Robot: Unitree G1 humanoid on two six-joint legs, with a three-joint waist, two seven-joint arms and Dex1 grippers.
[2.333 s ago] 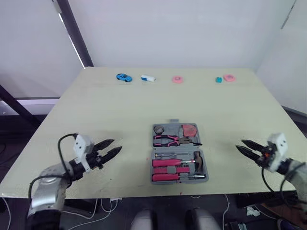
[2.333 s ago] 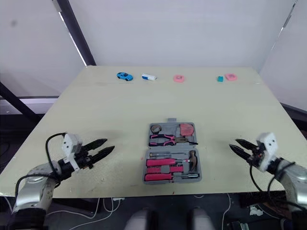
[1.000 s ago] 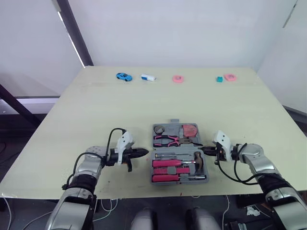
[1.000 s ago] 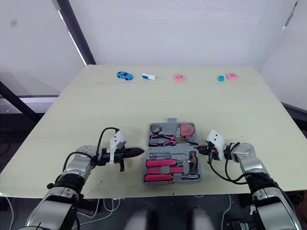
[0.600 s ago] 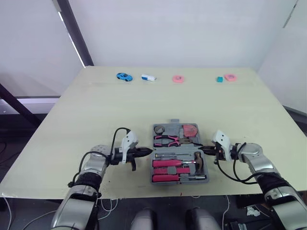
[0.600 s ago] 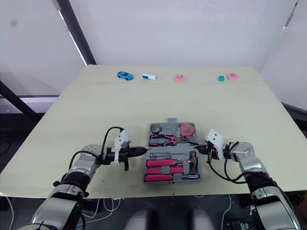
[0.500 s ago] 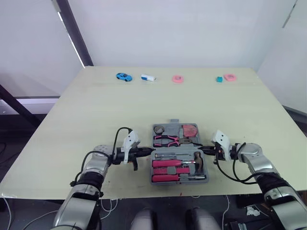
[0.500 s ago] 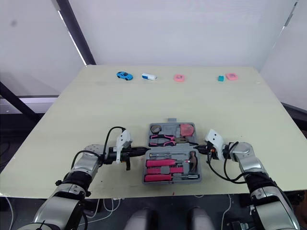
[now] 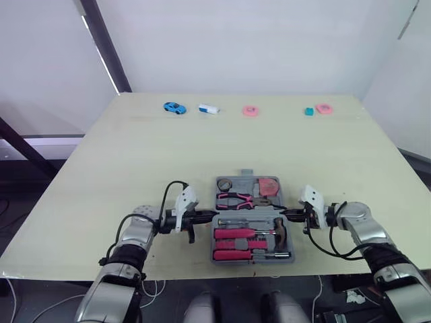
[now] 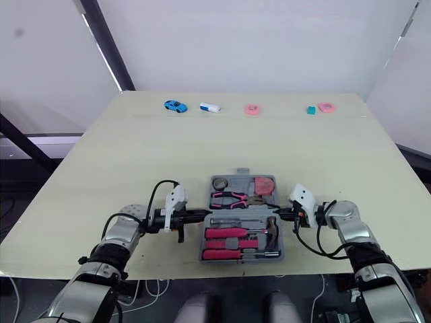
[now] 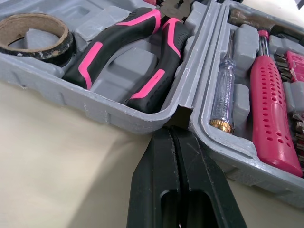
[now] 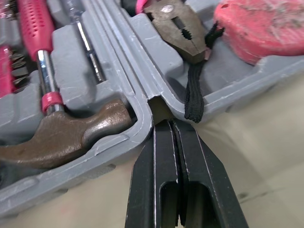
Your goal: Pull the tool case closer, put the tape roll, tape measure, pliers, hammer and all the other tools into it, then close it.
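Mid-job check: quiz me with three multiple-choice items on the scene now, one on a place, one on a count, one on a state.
1. The left tool has its tips: A) at the hinge notch on the tool case's side B) gripping a screwdriver C) inside a tray
2. Small items along the table's far edge: A) two B) five C) nine
3. The tool case is: A) latched shut B) open flat C) standing on edge

1 A: its shut tips meet the notch between the halves.
2 B: blue car, white block, pink ring, teal block, second pink ring.
3 B: pliers and hammer lie exposed in its trays.
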